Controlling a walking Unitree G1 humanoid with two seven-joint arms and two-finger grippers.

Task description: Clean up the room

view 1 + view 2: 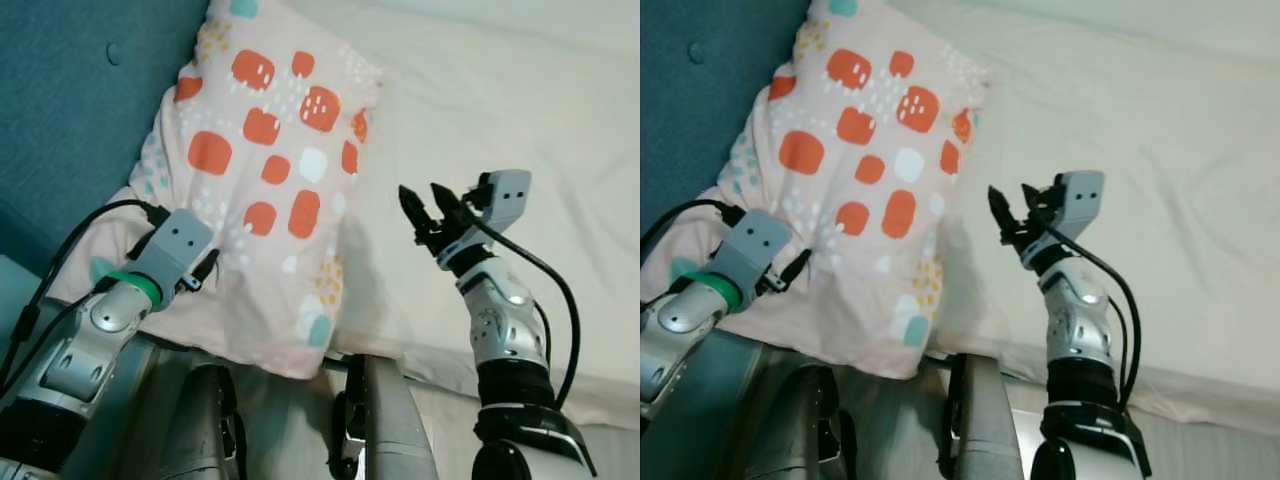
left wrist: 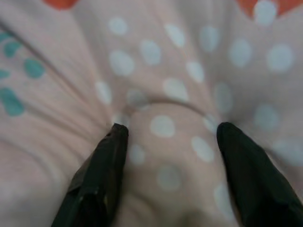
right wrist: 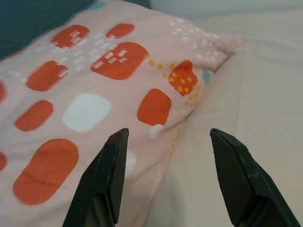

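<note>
A pale pink pillow (image 1: 270, 170) with orange patches and white and teal dots lies at the head of the bed, leaning on the teal headboard (image 1: 70, 100). My left gripper (image 2: 173, 130) is pushed into the pillow's lower left part. It is open, and a fold of the dotted cloth bulges between the two fingers. My right gripper (image 1: 420, 195) hangs open above the cream sheet (image 1: 500, 90), just right of the pillow's edge, with nothing between its fingers. In the right wrist view the pillow (image 3: 94, 75) lies straight ahead of it.
The cream sheet covers the mattress to the right and far side. The bed's near edge runs along the bottom, with my own legs (image 1: 380, 420) right against it. The padded teal headboard closes off the left.
</note>
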